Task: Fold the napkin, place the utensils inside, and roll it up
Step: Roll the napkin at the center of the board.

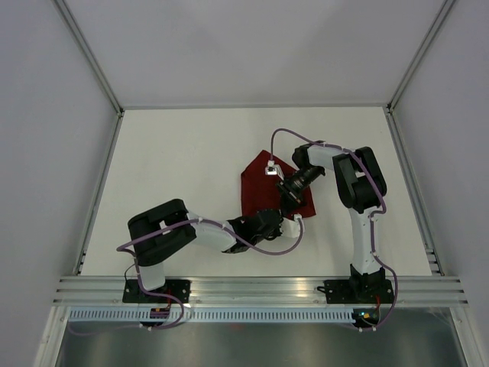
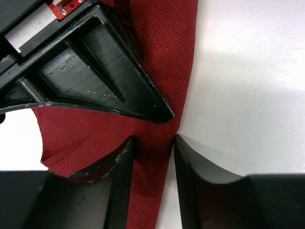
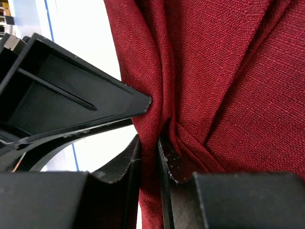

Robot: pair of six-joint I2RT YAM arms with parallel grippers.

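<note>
The dark red napkin [image 1: 256,187] lies bunched and partly folded in the middle of the white table. My right gripper [image 1: 289,199] comes in from the right and is shut on a gathered fold of the napkin [image 3: 228,71], the cloth pinched tight in the right gripper [image 3: 148,143]. Just in front of it, my left gripper [image 1: 288,222] straddles the napkin's [image 2: 162,47] near edge. The left gripper [image 2: 153,140] stands open, with a strip of cloth and a sliver of bare table between its fingers. The two grippers' tips nearly touch. The utensils are out of view.
Metal rails [image 1: 99,191] border the white table [image 1: 183,153] on the left, right and back, with plain walls beyond. The arm bases stand on the slotted frame [image 1: 252,289] at the near edge. Purple cables [image 1: 286,134] loop over both arms.
</note>
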